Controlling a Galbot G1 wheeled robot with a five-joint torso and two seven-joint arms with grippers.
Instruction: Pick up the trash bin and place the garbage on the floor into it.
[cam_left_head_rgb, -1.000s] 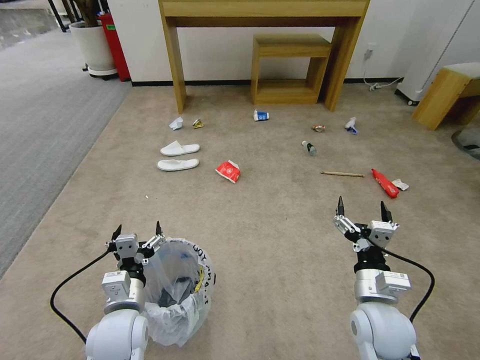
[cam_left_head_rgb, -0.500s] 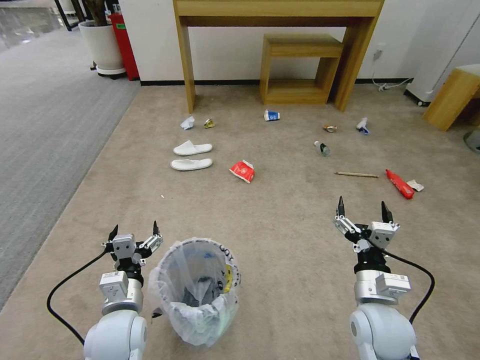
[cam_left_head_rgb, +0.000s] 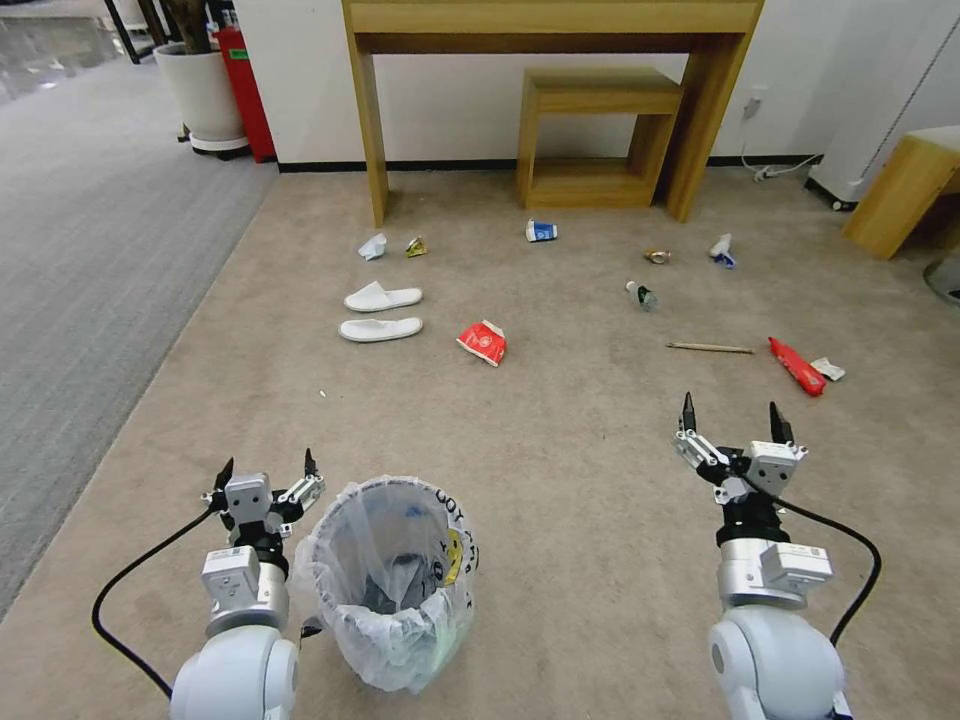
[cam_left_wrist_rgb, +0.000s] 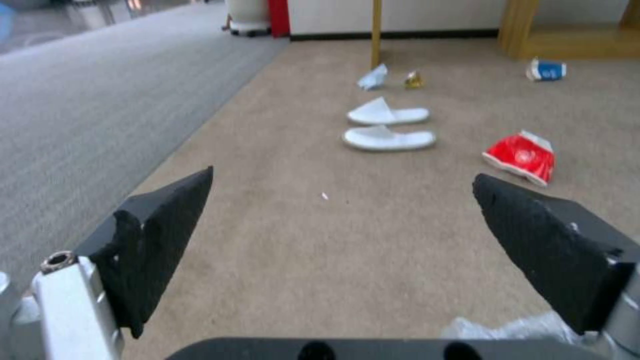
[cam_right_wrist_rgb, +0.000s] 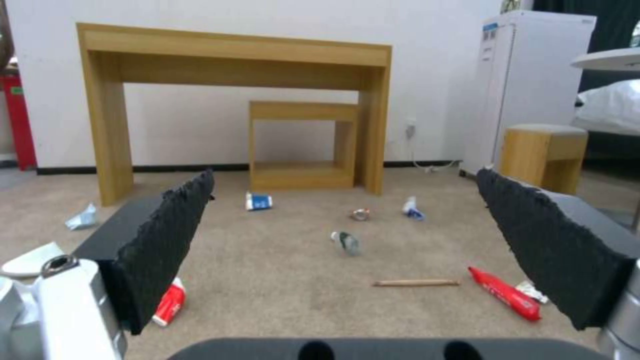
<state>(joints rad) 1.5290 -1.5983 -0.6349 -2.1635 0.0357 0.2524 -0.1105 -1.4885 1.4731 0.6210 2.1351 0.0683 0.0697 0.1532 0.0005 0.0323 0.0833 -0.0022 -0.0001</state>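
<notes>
Lower left of the head view: bin (cam_left_head_rgb: 392, 580) upright on the floor (cam_left_head_rgb: 560, 450) | left gripper (cam_left_head_rgb: 264, 471) just beside its rim, jaws spread, empty | right gripper (cam_left_head_rgb: 733, 418) lower right, jaws spread, empty | slippers (cam_left_head_rgb: 381, 312), red bag (cam_left_head_rgb: 483, 342) mid-frame beyond.

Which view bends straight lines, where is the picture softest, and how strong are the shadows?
Head view: wide-angle bending, the wooden table's legs splay outward. Left wrist view: softest, the white slippers and red snack bag smeared beyond the open left gripper. Right wrist view: the small bottle is slightly soft. Throughout: even light, faint shadows on the floor.
</notes>
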